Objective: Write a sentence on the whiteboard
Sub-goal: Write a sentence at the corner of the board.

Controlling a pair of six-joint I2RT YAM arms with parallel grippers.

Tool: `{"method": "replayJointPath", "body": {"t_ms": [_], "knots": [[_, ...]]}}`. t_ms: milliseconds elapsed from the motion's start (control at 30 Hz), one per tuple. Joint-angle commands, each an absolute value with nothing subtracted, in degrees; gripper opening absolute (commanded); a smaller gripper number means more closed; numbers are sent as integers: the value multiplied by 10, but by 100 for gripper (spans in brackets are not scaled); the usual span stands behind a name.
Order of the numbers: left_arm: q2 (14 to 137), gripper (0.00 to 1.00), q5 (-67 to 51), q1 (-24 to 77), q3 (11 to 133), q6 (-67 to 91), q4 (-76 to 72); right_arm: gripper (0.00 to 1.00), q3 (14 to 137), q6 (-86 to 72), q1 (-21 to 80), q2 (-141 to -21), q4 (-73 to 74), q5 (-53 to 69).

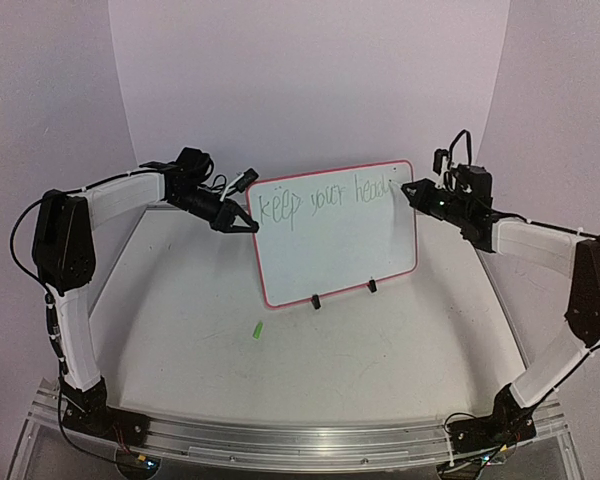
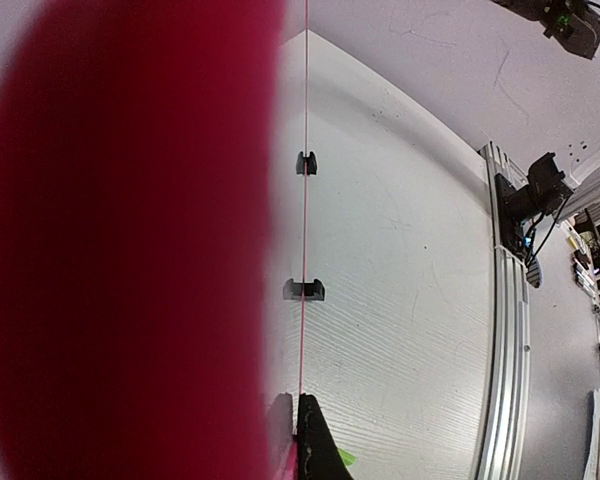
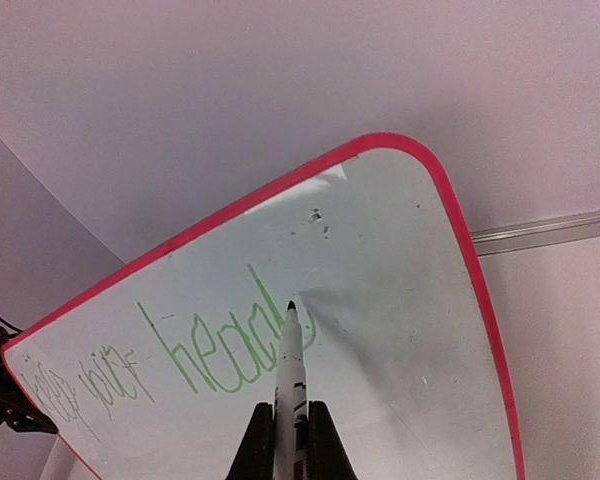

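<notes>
Right claw (image 3: 292,412) shut tight on marker (image 3: 291,345). Marker tip points away from claw, at end of green word "head". Just past tip: whiteboard (image 3: 390,250), standing on its feet on tabletop (image 1: 180,320). Far across from it: left claw (image 1: 242,222) pinching board's other edge to steady it. Step: writing sentence, three words done. Next: probably more letters, or lift off. Needs light, steady push.

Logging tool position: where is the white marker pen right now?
In the right wrist view the white marker pen sits clamped in the right pincer, tip at the end of green "head" near the upper right corner of the red-rimmed white whiteboard.
</notes>
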State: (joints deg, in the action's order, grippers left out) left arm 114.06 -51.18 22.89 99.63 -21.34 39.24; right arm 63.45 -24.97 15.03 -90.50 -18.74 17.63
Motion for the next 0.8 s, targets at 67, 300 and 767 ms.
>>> {"method": "replayJointPath", "body": {"t_ms": [67,300,767], "knots": [[1125,0,-486,234,1002,-241,395,0,614,-232,148,-801,-191,263],[1128,0,-500,235,1015,-235,396,0,613,-199,149,-734,-133,336],[1120,0,-501,239,990,-232,402,0,602,-180,285,-754,-66,289]]}}
